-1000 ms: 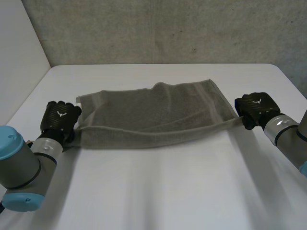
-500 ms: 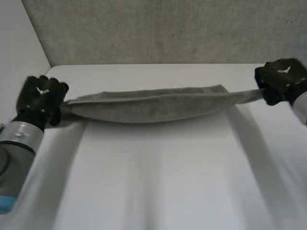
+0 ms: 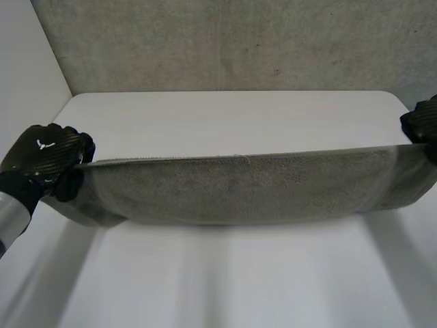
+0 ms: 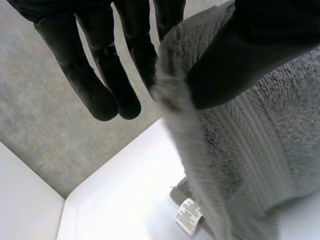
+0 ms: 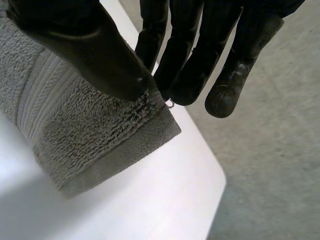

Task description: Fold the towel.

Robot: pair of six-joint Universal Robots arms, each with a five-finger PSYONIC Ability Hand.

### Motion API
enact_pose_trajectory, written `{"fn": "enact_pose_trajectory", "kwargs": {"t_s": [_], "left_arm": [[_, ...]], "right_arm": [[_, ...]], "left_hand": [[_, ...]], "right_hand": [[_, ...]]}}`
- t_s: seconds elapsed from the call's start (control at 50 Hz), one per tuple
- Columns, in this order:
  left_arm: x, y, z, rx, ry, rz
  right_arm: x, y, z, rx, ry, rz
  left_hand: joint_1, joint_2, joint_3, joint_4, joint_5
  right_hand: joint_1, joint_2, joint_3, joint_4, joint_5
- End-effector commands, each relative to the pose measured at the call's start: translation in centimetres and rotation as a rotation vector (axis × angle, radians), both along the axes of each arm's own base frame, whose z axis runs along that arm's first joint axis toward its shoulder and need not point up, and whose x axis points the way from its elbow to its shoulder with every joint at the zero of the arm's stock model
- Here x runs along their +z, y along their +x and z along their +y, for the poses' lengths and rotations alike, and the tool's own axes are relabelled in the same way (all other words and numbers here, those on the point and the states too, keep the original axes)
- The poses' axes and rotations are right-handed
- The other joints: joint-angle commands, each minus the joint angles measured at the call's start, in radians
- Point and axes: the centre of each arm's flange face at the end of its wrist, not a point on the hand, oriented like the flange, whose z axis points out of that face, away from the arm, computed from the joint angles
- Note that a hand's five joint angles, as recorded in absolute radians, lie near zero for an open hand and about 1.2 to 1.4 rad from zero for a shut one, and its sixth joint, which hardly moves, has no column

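Black left hand (image 3: 44,160): thumb and fingers pinch the towel (image 3: 239,188) at the top edge of its left end; right hand (image 3: 422,126) has the same pinch on the towel's right top corner, by the woven band. The grey terry towel is stretched taut between them. Its long axis runs side to side, top edge level, body sagging below. White tag (image 4: 189,216) at the towel's lower left end. White table (image 3: 232,116) under the towel; can't tell if they touch.
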Motion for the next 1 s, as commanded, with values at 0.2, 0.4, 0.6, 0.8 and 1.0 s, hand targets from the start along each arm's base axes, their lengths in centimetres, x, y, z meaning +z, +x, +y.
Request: {"fn": "enact_pose_trajectory", "kwargs": {"t_s": [0.2,0.4,0.6,0.8,1.0], "left_arm": [[-6.4,-2.9,-10.5,-0.048,0.049,-0.068],[-9.6,-4.7,-14.8,-0.025,0.059,-0.074],[-11.0,-6.3,-15.8,-0.056,0.05,-0.076],[-10.1,-6.5,-15.5,-0.037,0.038,-0.073],[-5.1,-5.6,-12.4,0.001,-0.007,-0.062]], "right_arm": [[-8.2,4.3,-9.4,-0.006,0.158,0.057],[-12.7,6.2,-15.3,-0.05,0.122,0.03],[-13.3,7.4,-17.9,-0.079,0.032,-0.001],[-14.3,8.2,-17.8,-0.134,0.033,0.025],[-9.4,8.0,-14.2,-0.097,-0.012,-0.018]], "left_hand": [[-0.066,-0.115,-0.144,-0.124,-0.255],[-0.066,-0.115,-0.144,-0.124,-0.255],[-0.066,-0.115,-0.144,-0.124,-0.255],[-1.275,-1.324,-1.353,-1.333,-1.464],[-1.275,-1.324,-1.353,-1.333,-1.464]], "right_hand": [[0.068,0.073,0.063,0.057,0.055],[0.068,0.073,0.063,0.057,0.055],[0.068,0.073,0.063,0.057,0.055],[-1.154,-1.148,-1.159,-1.165,-1.167],[-1.154,-1.148,-1.159,-1.165,-1.167]]}}
